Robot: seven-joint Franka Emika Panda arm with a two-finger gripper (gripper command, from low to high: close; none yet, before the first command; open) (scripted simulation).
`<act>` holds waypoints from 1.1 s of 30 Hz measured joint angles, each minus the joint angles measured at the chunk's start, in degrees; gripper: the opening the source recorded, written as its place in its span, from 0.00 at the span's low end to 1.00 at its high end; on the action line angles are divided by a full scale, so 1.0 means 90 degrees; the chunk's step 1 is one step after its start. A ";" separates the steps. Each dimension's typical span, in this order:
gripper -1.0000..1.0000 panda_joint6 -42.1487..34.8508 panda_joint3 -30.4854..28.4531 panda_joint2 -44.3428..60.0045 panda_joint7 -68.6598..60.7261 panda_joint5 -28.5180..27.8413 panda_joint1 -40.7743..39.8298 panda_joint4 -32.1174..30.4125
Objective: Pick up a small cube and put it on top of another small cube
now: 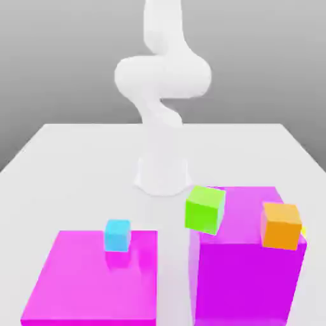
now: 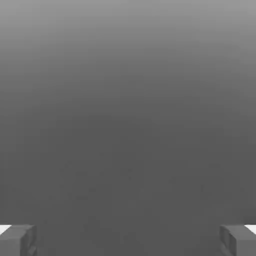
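My gripper [image 2: 128, 241] is open, fingers wide apart in the hand view. Taking the tall purple block [image 1: 248, 280] as landmark, at the exterior view's left of it lies the low magenta slab [image 1: 89, 286], straight-edged, with the blue cube [image 1: 117, 236] by its far edge. A pale strip of floor [image 1: 174, 274] runs between slab and block, and my arm's base [image 1: 162, 175] stands beyond. The lime-green cube [image 1: 204, 210] sits tilted at the block's slab-side edge; the orange cube [image 1: 281, 226] is by the opposite edge, near the front. My yellow cube [image 1: 304, 232] is a sliver behind the orange one, at the block's far-right border — which way it points, I can't tell
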 joint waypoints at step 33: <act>0.00 0.3884 0.0826 0.6703 -0.0424 -0.1893 0.3525 -0.1842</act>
